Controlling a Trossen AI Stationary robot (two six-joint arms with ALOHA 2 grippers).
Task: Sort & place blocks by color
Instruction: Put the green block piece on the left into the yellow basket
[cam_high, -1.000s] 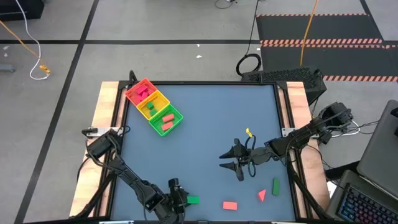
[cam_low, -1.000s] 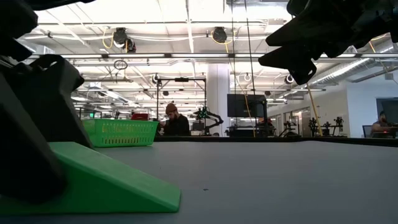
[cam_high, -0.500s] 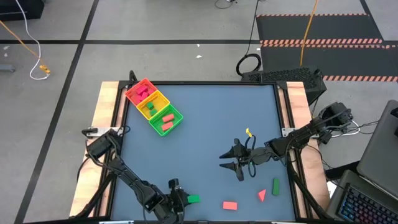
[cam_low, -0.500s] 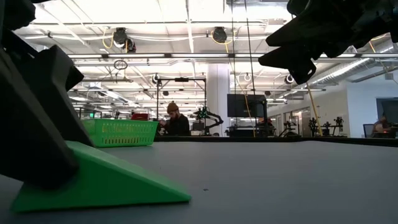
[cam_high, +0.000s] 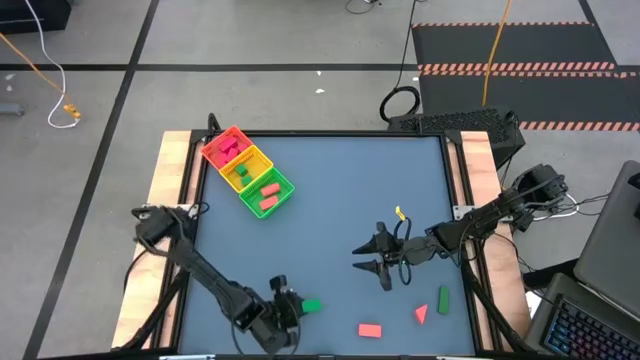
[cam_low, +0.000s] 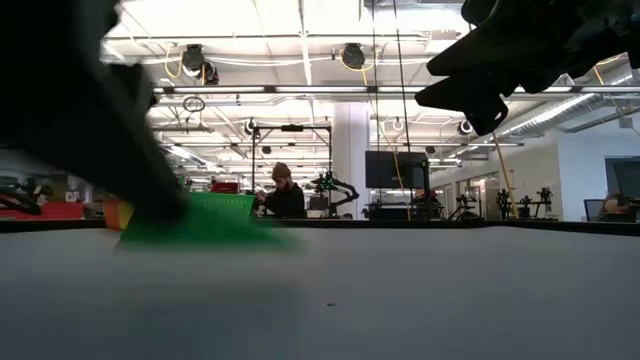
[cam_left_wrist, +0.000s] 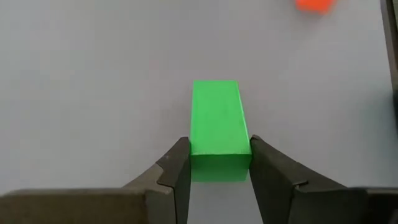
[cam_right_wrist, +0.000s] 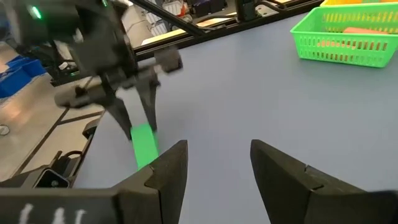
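Blue-grey table (cam_high: 330, 190) carries a three-compartment tray (cam_high: 248, 171) near its far left corner, with pink and green blocks in it. Left gripper (cam_high: 288, 310), at the near edge, is clamped on a green brick (cam_left_wrist: 216, 126), lifted off the surface. Right gripper (cam_high: 368, 258) hangs with fingers apart over the table's right half. A red brick (cam_high: 370, 329), red wedge (cam_high: 421, 314) and green block (cam_high: 443, 299) lie by the near right corner

Open robotics lab — ceiling ducts (cam_low: 352, 55), more robot arms (cam_low: 330, 186) in bkgd
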